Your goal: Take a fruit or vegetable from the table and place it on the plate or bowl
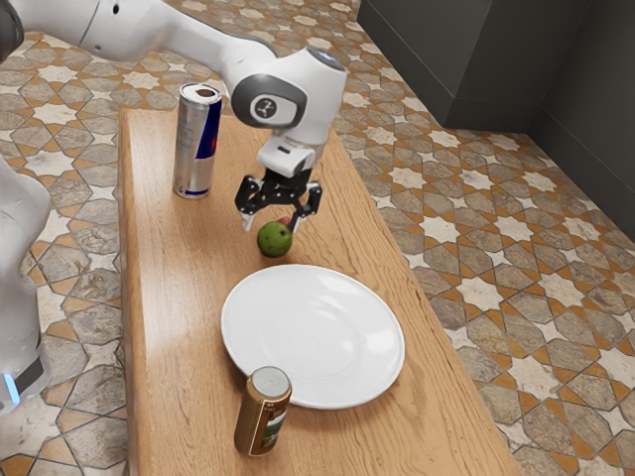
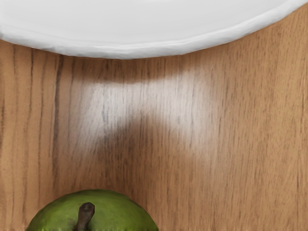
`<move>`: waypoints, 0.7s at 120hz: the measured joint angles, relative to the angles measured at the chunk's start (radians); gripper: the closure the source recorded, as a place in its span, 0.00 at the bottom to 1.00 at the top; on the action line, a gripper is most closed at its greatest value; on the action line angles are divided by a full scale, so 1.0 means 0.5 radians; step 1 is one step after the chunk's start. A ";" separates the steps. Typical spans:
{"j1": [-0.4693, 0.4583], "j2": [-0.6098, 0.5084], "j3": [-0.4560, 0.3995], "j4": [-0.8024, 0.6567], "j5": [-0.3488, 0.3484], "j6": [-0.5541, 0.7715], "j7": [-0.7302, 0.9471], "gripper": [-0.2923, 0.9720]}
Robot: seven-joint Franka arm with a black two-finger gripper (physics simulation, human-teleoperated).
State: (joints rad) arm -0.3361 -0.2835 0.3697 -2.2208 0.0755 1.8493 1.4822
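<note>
A green apple (image 1: 274, 239) with a dark stem rests on the wooden table, just behind the white plate (image 1: 313, 332). My black gripper (image 1: 272, 222) hangs right above the apple with its fingers spread wide, one on each side of the fruit's top, not touching it. In the wrist view the apple (image 2: 94, 211) lies directly under my hand and the plate's rim (image 2: 144, 45) curves across a short way beyond it.
A tall silver and blue drink can (image 1: 196, 140) stands behind the gripper toward the exterior view's left. A brown can (image 1: 263, 411) stands at the plate's near edge. The table's long edges (image 1: 124, 297) drop to a tiled floor.
</note>
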 joint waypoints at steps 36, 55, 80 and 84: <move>-0.001 0.003 0.039 -0.018 0.012 0.043 -0.006 0.23; -0.005 0.027 0.040 -0.020 0.014 0.078 -0.008 0.23; -0.005 0.059 0.040 -0.041 0.015 0.117 -0.011 0.23; -0.005 0.064 0.040 -0.041 0.015 0.123 -0.012 0.23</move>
State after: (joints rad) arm -0.3388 -0.2513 0.3899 -2.2413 0.0828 1.9107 1.4763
